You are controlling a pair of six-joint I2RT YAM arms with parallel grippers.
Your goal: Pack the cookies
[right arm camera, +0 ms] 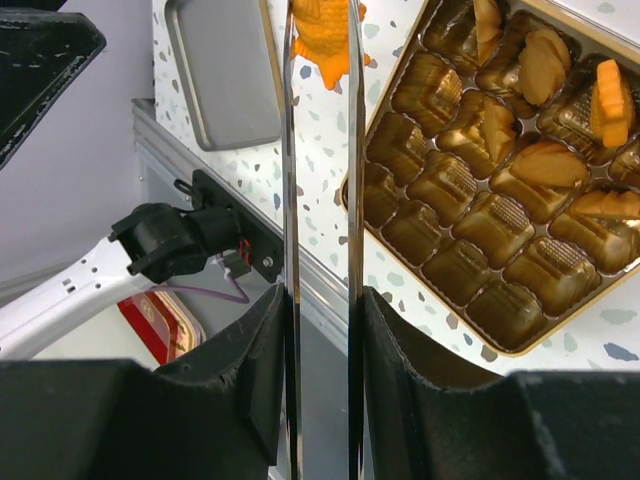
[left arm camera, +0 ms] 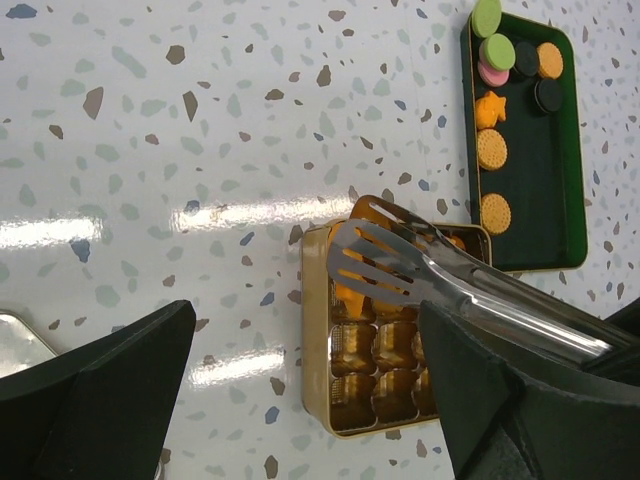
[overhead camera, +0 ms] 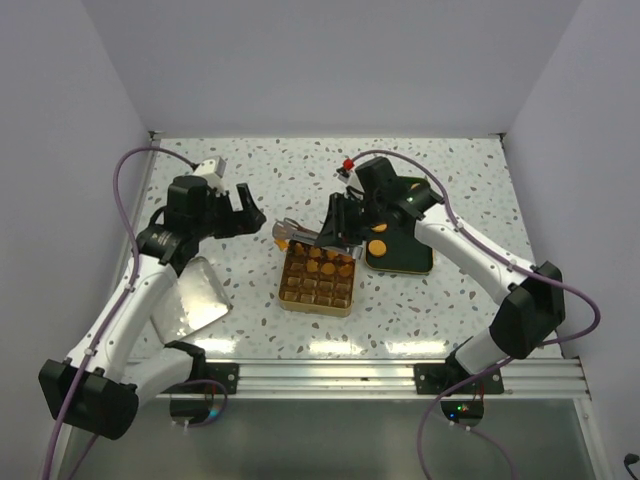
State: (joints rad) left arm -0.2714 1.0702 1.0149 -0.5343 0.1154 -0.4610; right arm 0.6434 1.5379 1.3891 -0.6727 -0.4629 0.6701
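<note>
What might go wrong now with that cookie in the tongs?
The right pincer grips the tongs, which pinch the orange cookie only at their tips, so it may slip out. In the right wrist view it seems to hang beside the gold box, not over it; a drop would probably hit the table. Some packed cookies stand tilted in their cups and may not settle flat.
</note>
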